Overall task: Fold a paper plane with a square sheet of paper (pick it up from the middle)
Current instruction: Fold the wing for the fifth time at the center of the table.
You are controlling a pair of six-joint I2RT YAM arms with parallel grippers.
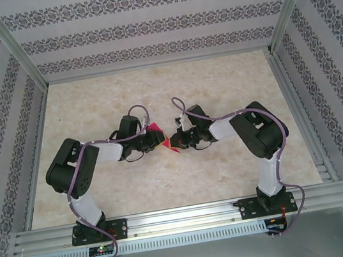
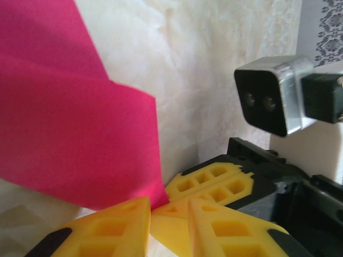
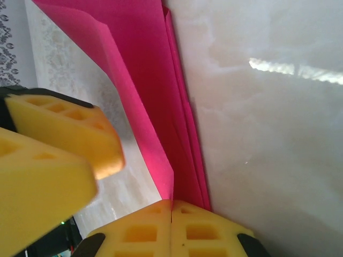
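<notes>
1. The right fingers (image 3: 171, 225) are pressed together, pinching the lower corner of the folded sheet of paper (image 3: 134, 53) where its layers meet.
2. The left fingers (image 2: 146, 217) stand slightly parted. A corner of the sheet (image 2: 69, 123) dips to the gap between them, but I cannot tell whether they grip it.
3. The two pairs of fingers are tip to tip, the right pair just beyond the left in the left wrist view.
4. The magenta sheet rises from the pinch with one flap bent over and creased layers along its edge.
5. From above, the sheet (image 1: 156, 132) sits between the left fingers (image 1: 151, 143) and the right fingers (image 1: 178, 141), near the middle of the bench (image 1: 153, 92), well away from every edge.
6. The left arm (image 1: 77, 168) and right arm (image 1: 259, 131) bend inward from the near edge.
</notes>
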